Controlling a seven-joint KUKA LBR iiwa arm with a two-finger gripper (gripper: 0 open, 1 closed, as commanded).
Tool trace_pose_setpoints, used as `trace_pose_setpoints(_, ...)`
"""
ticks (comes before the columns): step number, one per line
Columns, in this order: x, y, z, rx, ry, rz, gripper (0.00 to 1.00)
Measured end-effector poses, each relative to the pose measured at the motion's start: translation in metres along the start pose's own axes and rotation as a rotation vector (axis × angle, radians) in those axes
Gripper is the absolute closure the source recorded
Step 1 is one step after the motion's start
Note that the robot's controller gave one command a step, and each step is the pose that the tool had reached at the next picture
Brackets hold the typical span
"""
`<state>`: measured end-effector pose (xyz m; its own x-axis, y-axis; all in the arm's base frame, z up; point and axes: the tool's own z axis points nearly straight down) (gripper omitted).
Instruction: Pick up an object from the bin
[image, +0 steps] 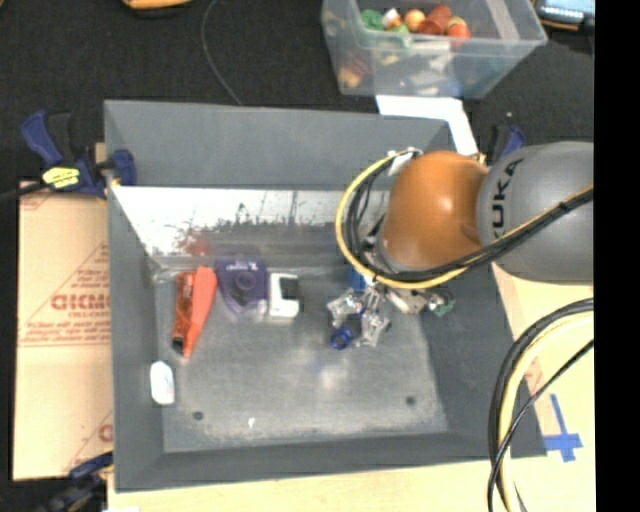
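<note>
Tool (362, 318): small blue piece (341, 339) just beside it, lower-left.

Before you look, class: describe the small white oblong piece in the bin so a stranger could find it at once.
Start at the left wall of the grey metal bin and follow it toward the near-left corner. Below the long orange tool lies a small white rounded oblong piece. Unlike the white blocky piece beside the purple round one, it lies alone, touching nothing.
</note>
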<state>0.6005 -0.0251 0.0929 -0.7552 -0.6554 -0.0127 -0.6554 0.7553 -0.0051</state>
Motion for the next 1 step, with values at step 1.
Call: trace_pose_setpoints(1, -0.0004, -0.0005, -0.0277, 0.001, -0.001, 0.001, 1.0)
